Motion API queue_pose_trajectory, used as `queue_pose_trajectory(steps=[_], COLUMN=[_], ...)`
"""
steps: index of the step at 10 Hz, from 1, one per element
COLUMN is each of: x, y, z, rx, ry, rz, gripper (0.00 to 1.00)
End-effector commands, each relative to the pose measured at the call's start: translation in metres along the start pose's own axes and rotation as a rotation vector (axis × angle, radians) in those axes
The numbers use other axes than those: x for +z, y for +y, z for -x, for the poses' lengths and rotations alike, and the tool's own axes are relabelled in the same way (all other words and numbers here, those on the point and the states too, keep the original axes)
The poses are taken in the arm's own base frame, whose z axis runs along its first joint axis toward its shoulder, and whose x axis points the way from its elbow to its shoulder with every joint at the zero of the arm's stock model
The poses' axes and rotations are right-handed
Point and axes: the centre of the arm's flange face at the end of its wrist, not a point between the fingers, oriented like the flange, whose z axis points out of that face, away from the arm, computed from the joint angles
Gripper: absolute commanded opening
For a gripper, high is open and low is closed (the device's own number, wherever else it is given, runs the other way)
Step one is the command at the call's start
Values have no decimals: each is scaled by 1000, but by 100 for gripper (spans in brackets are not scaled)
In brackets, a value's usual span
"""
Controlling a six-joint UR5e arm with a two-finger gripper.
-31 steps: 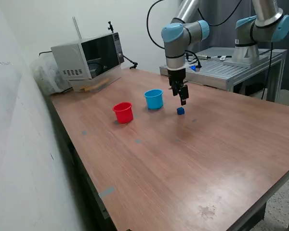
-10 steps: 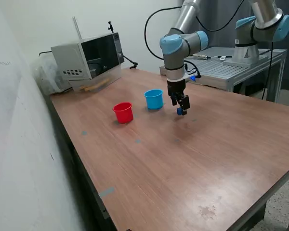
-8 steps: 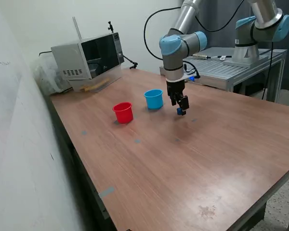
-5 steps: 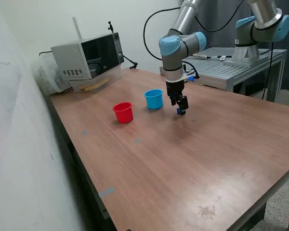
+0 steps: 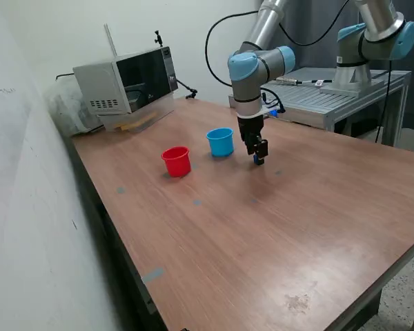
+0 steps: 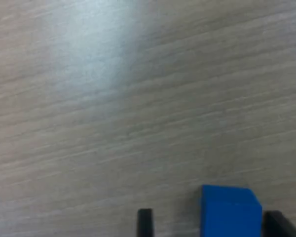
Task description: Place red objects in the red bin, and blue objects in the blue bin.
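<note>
One small dark blue cube [image 5: 259, 161] sits on the wooden table just to the exterior view's right of the light blue cup [image 5: 221, 141]. The red cup [image 5: 176, 161] stands further to the exterior view's left. My gripper [image 5: 258, 157] is down at the table with its fingers on either side of this cube. In the wrist view the cube [image 6: 231, 212] lies against one finger [image 6: 278, 224], with a gap to the other finger [image 6: 145, 223], so the gripper [image 6: 209, 224] is open around it. No red cubes and no second blue cube are in view.
A microwave [image 5: 127, 86] stands at the table's far corner on the exterior view's left. A second arm [image 5: 372, 38] is mounted on a metal bench [image 5: 331, 96] behind the table. A wall runs along the exterior view's left.
My gripper came down from above the blue cube until its fingers stood around it, then shifted slightly. The cube and both cups stayed in place.
</note>
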Motion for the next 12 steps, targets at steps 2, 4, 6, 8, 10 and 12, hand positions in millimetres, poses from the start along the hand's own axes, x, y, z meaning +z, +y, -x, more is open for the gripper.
queue_pose_trajectory(steps=[2,4,6,8,10,12], x=[-2,-11,-35,-87,-113,-109], y=[0,0,-4,-5,-2,5], z=[1,2,5,15,34,58], rx=[-1,1,3,15,23,35], ry=[2,4,13,24,26,-6], rz=[8,22,54,130,168,157], gripper=[0,0,0,0,0,0])
